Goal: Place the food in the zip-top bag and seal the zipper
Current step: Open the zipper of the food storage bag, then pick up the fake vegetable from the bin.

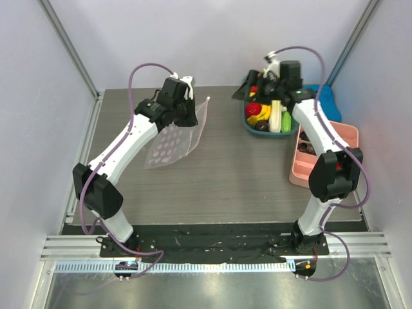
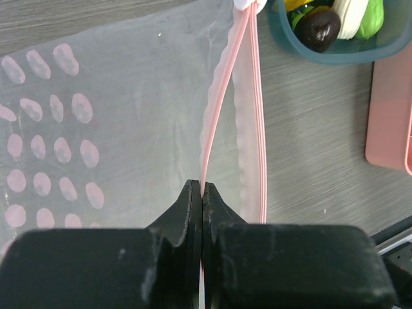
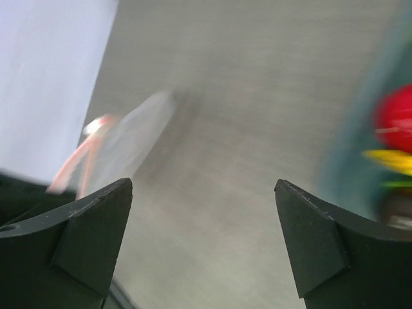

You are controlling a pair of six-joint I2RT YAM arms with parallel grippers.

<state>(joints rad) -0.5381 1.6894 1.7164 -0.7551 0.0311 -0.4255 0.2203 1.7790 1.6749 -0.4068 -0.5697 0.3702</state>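
My left gripper (image 2: 203, 190) is shut on the pink zipper (image 2: 217, 109) of the zip-top bag (image 2: 116, 116), a clear bag with pink dots. The zipper's two strips stand apart beyond the jaws, so the mouth is open. From above, the bag (image 1: 172, 140) hangs from the left gripper (image 1: 191, 108) with its lower end near the table. The food lies in a teal basket (image 1: 247, 122): a red fruit (image 1: 253, 109), a white-green stalk (image 1: 275, 114) and a smooth green vegetable (image 1: 286, 120). My right gripper (image 1: 266, 75) is open and empty beside the basket's left end; its view (image 3: 203, 193) is blurred.
Yellow bananas (image 1: 261, 116) and a dark brown item (image 2: 318, 29) share the basket. A pink compartment tray (image 1: 338, 138) stands to its right, with a blue object (image 1: 328, 100) behind. Walls close in the table on the left, back and right.
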